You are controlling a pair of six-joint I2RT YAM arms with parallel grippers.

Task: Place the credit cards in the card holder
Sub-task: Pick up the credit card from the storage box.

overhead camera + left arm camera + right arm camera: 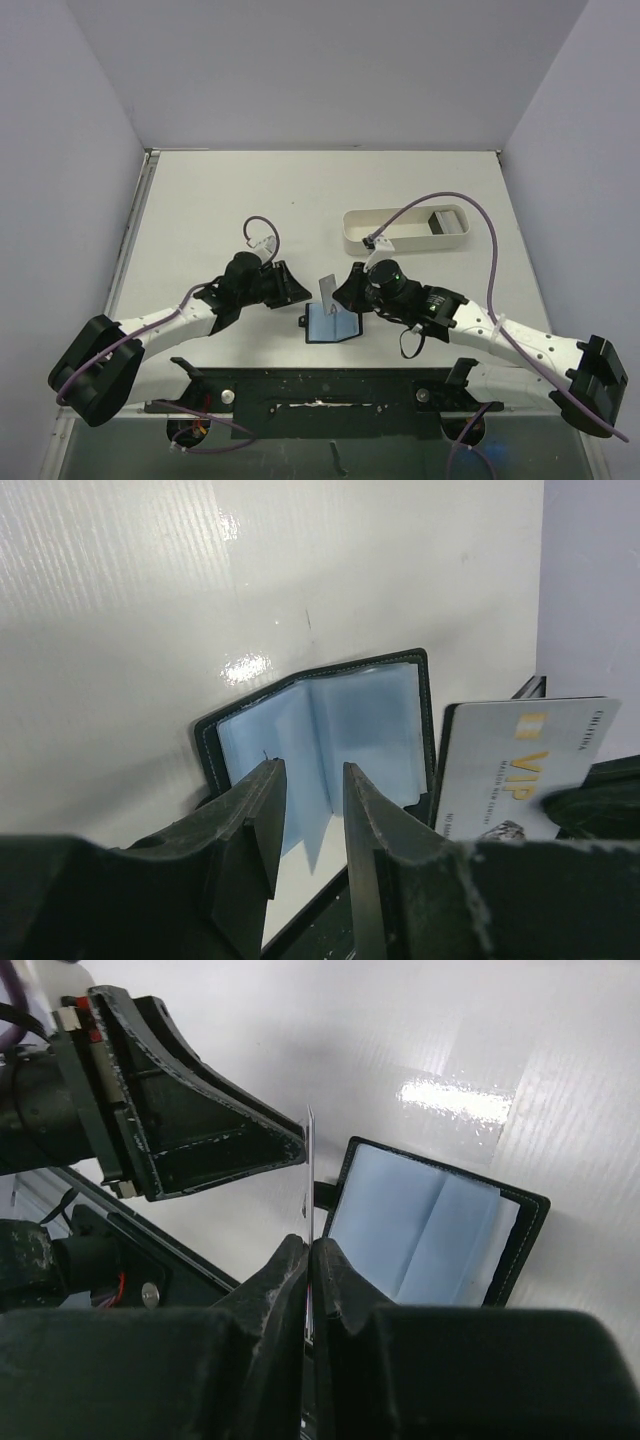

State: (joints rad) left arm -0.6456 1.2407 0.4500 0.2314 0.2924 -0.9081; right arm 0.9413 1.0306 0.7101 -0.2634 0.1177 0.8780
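The white desk [250, 200] filled the view, walled in by pale panels on three sides. The two arms reached in from its near edge, the left arm [170, 325] from the left and the right arm [500, 335] from the right, and their ends came close together near the middle of the front half. A long white tray [355, 232] sat further back on the right, well apart from the rest, with something small and grey at its right end that was too small to make out. The card holder [333, 325] lay open and flat on the desk between the two arm ends, its bluish pockets facing up. A pale credit card [520, 770] with gold "VIP" lettering stood on edge just above the holder's middle. The right fingers [308, 1252] were pressed together on its lower part and held it upright. The left fingers [275, 785] stood apart with nothing between them, hovering by the holder's far-left corner, their tips near the card.
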